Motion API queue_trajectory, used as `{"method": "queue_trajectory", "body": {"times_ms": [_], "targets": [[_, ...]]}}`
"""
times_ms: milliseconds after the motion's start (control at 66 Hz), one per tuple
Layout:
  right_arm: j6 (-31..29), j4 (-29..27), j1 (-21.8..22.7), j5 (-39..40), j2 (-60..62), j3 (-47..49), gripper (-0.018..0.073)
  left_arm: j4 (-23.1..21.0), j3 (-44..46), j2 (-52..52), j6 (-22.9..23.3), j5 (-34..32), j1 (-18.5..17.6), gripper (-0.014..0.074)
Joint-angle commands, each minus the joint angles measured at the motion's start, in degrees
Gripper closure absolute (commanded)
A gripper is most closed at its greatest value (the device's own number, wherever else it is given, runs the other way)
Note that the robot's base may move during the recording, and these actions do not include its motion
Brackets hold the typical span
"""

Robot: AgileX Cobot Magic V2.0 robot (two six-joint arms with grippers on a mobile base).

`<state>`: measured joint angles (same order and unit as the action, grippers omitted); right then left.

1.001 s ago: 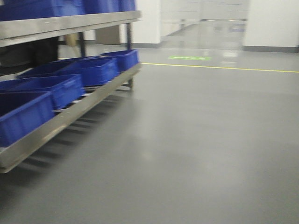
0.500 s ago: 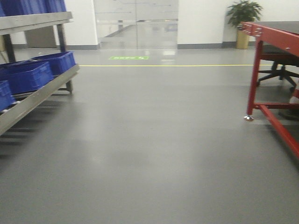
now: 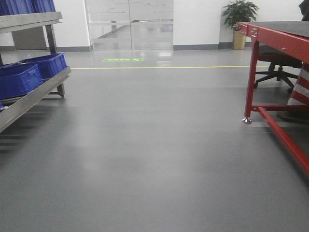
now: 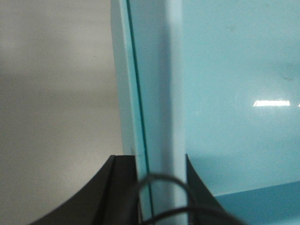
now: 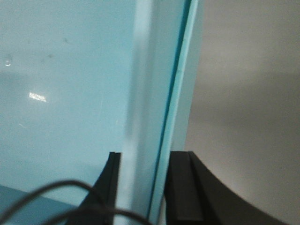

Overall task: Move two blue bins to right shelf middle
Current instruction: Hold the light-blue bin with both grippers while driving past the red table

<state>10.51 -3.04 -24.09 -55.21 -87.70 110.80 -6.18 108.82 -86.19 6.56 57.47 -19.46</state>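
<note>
Blue bin (image 4: 225, 93) held level, walls running straight away from the wrists. Left gripper (image 4: 157, 161) and right gripper (image 5: 146, 159) each pinch an opposite wall.

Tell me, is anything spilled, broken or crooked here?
Nothing stands out. The floor looks clean, the shelf bins sit straight, and the left gripper and right gripper each clamp a wall of the held bin squarely.

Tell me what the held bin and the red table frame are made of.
Bin: probably moulded plastic, smooth and semi-glossy; lamp glints show on its inside bottom. Table frame: apparently painted metal tube, glossy red; bolt heads along the rail.
</note>
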Motion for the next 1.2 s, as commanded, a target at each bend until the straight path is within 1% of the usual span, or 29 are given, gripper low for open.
{"method": "queue_trajectory", "body": {"times_ms": [0,1183], "targets": [[0.0,-1.8,0.0,4.8,0.9,1.0,0.0713,-4.1,1.0,1.1,-1.0,-5.0,-0.4,0.0707],[0.0,-1.8,0.0,4.8,0.9,1.0,0.0713,-4.1,1.0,1.1,-1.0,-5.5,-0.4,0.0707]]}}
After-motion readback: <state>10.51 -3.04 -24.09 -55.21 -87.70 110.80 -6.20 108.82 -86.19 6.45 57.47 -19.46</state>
